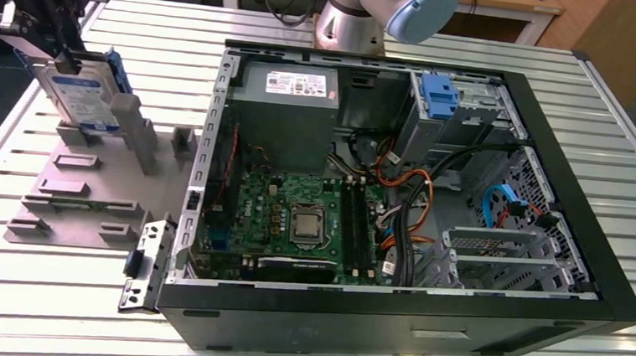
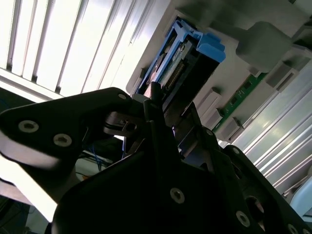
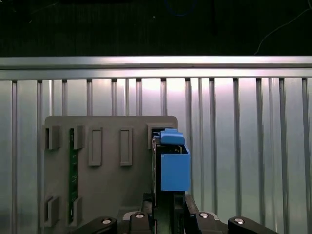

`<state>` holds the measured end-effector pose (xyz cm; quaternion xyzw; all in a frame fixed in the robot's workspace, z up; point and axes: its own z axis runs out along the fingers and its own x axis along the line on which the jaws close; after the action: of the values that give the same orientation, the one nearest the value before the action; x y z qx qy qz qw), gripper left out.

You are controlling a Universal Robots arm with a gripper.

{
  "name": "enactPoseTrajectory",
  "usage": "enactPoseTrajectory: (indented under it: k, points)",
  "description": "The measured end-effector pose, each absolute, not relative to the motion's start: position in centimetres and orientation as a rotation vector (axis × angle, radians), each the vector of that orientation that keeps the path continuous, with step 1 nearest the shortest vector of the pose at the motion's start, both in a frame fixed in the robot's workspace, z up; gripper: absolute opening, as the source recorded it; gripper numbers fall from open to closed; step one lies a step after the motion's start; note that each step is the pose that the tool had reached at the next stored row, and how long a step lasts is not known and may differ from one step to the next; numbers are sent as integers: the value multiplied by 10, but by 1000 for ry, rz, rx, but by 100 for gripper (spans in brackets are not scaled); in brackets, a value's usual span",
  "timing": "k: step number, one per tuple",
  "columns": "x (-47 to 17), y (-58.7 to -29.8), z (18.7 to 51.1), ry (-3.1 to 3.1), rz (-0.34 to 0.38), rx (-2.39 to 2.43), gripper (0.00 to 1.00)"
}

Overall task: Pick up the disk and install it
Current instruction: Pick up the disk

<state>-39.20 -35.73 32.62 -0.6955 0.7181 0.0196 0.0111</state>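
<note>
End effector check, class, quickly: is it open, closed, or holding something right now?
End effector: closed on the top edge of the disk, which stands upright at the grey holder.

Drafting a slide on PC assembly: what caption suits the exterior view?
Robot hand grips the upright disk at the grey fixture plate, beside the open computer case.
</note>
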Motion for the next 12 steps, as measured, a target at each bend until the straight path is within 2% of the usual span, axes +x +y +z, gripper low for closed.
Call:
enactPoseTrajectory:
  k: [12]
  points:
    - [-392,-357,344,2240,61,-2170,35]
